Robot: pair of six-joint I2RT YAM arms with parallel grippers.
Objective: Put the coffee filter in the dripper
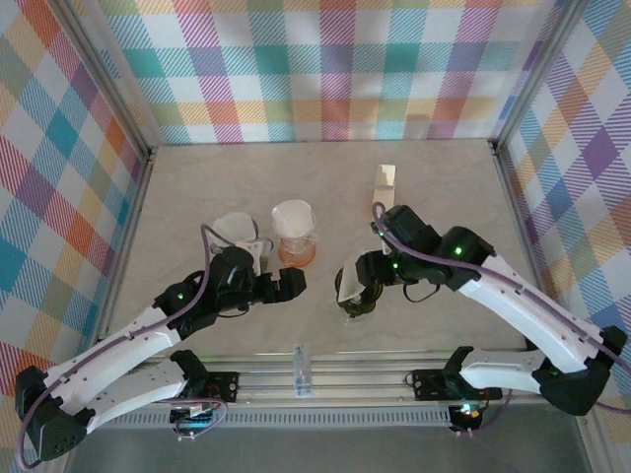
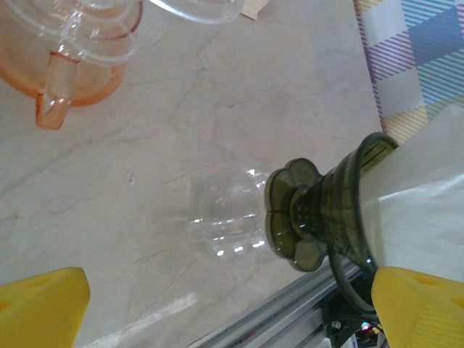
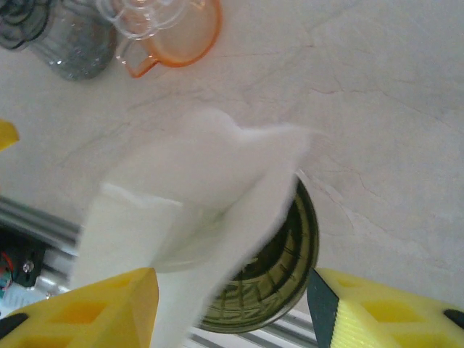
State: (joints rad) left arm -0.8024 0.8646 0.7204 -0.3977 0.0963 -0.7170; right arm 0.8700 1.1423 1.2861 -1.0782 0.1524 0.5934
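Settling the paper is the step in hand, judged from the top external view. The right gripper (image 1: pixel 355 288) hangs directly over the dark green dripper (image 1: pixel 357 305) near the front edge of the table (image 1: pixel 444 187). The white coffee filter (image 1: pixel 348 284) stands in the dripper's mouth, leaning to one side. The left gripper (image 1: pixel 294 283) sits just beside, aimed at the dripper, near an orange glass vessel (image 1: pixel 295 248).

From the left wrist, its yellow fingers (image 2: pixel 40 308) are spread wide with nothing between them. The dripper's scalloped foot shows, and the filter pokes out past the rim, so the paper looks only partly seated.

From the right wrist, the pads (image 3: pixel 94 308) stand apart. The blurred filter lies loose between them, close against one pad rather than pinched, with its lower end over the ribbed bowl. To finish cleanly, lift straight up so that no pad drags the paper out. Then check that the cone sits down inside the ribs; a gentle nudge at the upper edge may be needed.
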